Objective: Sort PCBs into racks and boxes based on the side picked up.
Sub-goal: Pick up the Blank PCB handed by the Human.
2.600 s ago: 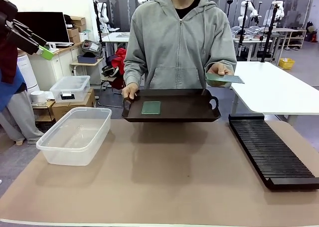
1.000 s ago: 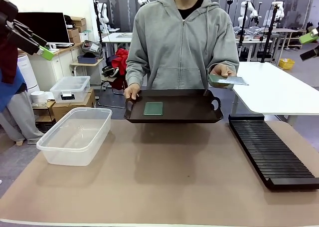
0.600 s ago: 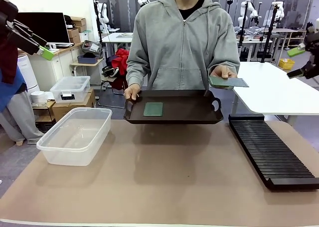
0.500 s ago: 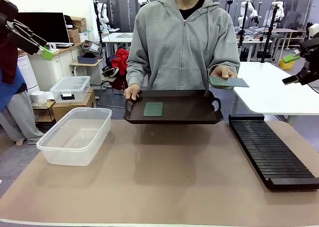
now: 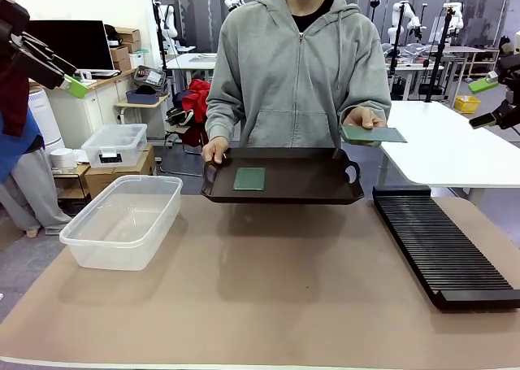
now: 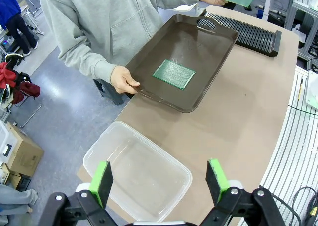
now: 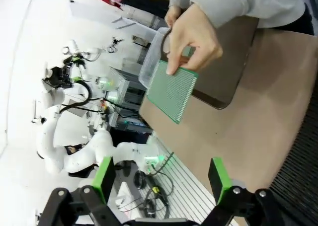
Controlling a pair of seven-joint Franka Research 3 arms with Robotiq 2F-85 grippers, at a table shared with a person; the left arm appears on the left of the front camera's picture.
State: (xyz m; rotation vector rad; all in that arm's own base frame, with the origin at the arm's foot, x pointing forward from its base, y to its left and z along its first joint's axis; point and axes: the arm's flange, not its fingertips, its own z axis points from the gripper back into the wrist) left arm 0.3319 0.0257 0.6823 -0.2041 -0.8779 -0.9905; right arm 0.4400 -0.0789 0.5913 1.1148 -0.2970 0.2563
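The left hand (image 6: 159,180) is hanging released, jaws wide, pointing down at the box (image 6: 136,169), which is sitting at the worktop's (image 5: 268,289) 9 o'clock. The right hand (image 7: 161,179) is gaping empty too, facing a PCB (image 7: 171,92) that the person's hand (image 7: 191,37) is holding out at 2 o'clock. A second PCB (image 5: 249,178) is lying in the tray (image 5: 309,183) at 12 o'clock. The rack (image 5: 443,248) is lying at 3 o'clock.

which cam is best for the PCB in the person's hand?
Right wrist view: the held PCB faces the lens, hole grid visible. Front view shows it nearly edge-on; left wrist view, small at the top edge.
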